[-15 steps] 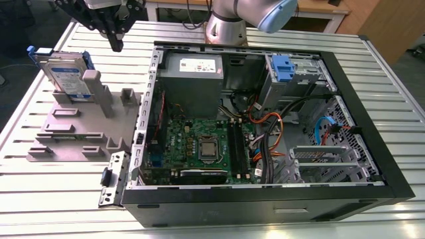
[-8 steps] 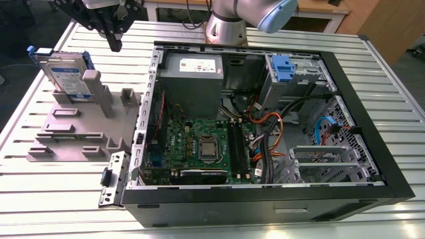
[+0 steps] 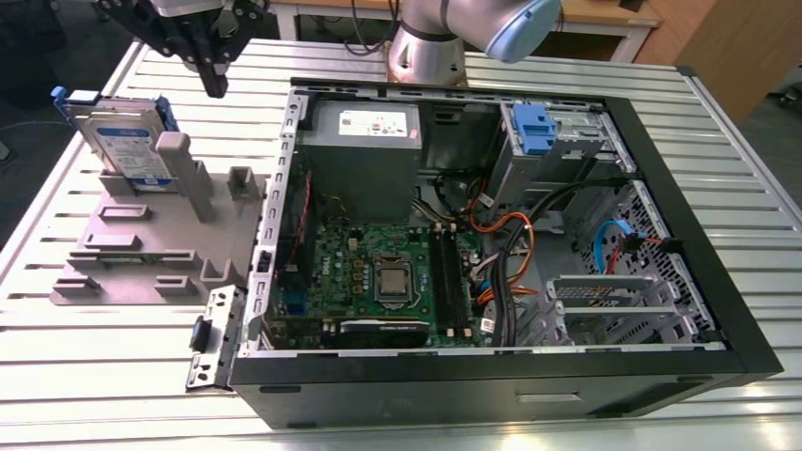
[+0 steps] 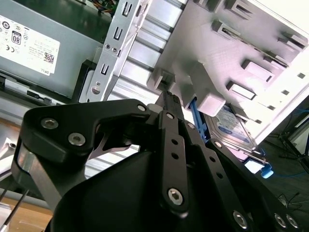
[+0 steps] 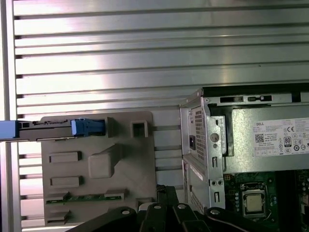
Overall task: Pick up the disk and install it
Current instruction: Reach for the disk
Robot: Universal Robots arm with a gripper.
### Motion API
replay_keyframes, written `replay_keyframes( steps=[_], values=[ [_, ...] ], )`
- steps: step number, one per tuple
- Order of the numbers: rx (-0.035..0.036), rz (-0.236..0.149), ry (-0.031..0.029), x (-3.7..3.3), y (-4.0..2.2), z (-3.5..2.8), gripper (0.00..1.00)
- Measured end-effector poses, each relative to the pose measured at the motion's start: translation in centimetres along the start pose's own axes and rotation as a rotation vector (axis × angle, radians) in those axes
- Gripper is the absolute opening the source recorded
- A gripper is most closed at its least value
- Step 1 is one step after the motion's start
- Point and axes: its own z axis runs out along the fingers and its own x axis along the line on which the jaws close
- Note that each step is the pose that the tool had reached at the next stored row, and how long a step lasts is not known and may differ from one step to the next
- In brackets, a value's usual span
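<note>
while the disk [image 3: 131,148] stands upright, gripper [image 3: 216,87] hovers nearby.

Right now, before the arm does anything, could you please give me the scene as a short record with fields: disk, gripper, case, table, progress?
disk: upright in the grey holder, at the exterior view's left, outside the case
gripper: shut, holding nothing, raised near the holder, apart from the disk
computer case: open, lying on its side, power supply showing
table: ribbed metal, bearing holder and case
progress: disk not yet picked up
</note>
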Motion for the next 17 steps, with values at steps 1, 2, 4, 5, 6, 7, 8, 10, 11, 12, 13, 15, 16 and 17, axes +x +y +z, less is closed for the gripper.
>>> replay_keyframes(
  steps=[1, 2, 4, 5, 6, 7, 8, 10, 11, 12, 13, 15, 16, 17],
  values=[
    [0.0, 0.0, 0.0, 0.03, 0.0, 0.0, 0.11],
    [0.0, 0.0, 0.0, 0.06, 0.0, 0.0, 0.11],
    [0.0, 0.0, 0.0, 0.12, -0.01, 0.0, 0.11],
    [-0.0001, 0.0, 0.0, 0.15, -0.01, 0.0, 0.11],
    [0.0, 0.0, 0.0, 0.18, -0.01, 0.0, 0.11],
    [0.0, 0.0, 0.0, 0.21, -0.02, -0.01, 0.11],
    [0.0, 0.0, 0.0, 0.24, -0.02, -0.01, 0.11],
    [0.0, 0.0, 0.0, 0.31, -0.02, -0.01, 0.11],
    [-0.0001, 0.0, 0.0, 0.34, -0.03, -0.01, 0.11],
    [0.0, 0.0, 0.0, 0.37, -0.03, -0.01, 0.11],
    [0.0, 0.0, 0.0, 0.4, -0.03, -0.01, 0.11],
    [0.0, 0.0, 0.0, 0.46, -0.04, -0.01, 0.11],
    [0.0, 0.0, 0.0, 0.49, -0.04, -0.01, 0.11],
    [0.0, 0.0, 0.0, 0.52, -0.04, -0.01, 0.11]
  ],
)
